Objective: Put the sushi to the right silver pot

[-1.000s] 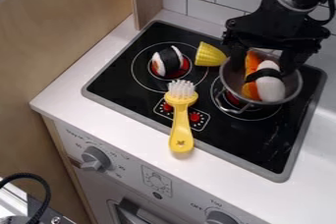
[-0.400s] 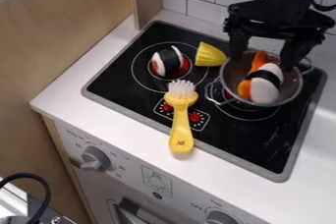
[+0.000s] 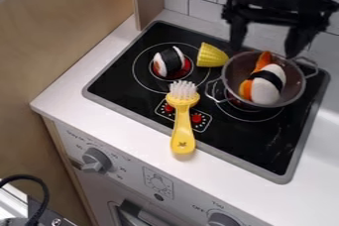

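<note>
1. The black stove top (image 3: pixel 261 143) lies in the white counter (image 3: pixel 109 108).
2. The black gripper (image 3: pixel 265 50) hangs above the far side of the silver pot (image 3: pixel 241 66), jaws spread apart; whether one tip touches the rim, I cannot surely say.
3. This pot sits on the right burner.
4. The yellow brush (image 3: pixel 183 126) lies before it, bristles upward.
5. The white-and-orange sushi (image 3: pixel 267 91) with black band rests inside the pot.
6. The yellow ridged piece (image 3: pixel 211 55) lies between pot and banded roll (image 3: pixel 170 61).
</note>
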{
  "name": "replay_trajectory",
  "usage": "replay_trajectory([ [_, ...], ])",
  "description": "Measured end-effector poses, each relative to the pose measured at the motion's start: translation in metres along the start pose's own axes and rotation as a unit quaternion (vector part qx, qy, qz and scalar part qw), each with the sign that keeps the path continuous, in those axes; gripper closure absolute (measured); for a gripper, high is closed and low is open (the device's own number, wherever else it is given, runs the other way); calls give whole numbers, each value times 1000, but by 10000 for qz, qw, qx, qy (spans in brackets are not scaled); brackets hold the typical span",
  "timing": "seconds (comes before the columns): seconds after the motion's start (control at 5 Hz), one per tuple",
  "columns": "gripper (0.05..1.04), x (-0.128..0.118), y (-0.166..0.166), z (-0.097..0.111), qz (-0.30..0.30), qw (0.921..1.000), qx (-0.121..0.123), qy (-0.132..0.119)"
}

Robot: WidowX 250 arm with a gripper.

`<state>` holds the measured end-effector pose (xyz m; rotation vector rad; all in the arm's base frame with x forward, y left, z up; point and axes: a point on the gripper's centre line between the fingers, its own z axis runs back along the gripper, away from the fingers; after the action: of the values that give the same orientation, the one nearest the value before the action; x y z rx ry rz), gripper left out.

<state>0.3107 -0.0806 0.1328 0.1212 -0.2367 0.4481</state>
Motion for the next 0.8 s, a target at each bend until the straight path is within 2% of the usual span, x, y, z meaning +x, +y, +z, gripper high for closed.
replay_trajectory([
  [0.4, 83, 0, 28, -2, -170, 9997, -182, 6],
  [0.8, 83, -1, 56, -3, -443, 9986, -282, -101],
])
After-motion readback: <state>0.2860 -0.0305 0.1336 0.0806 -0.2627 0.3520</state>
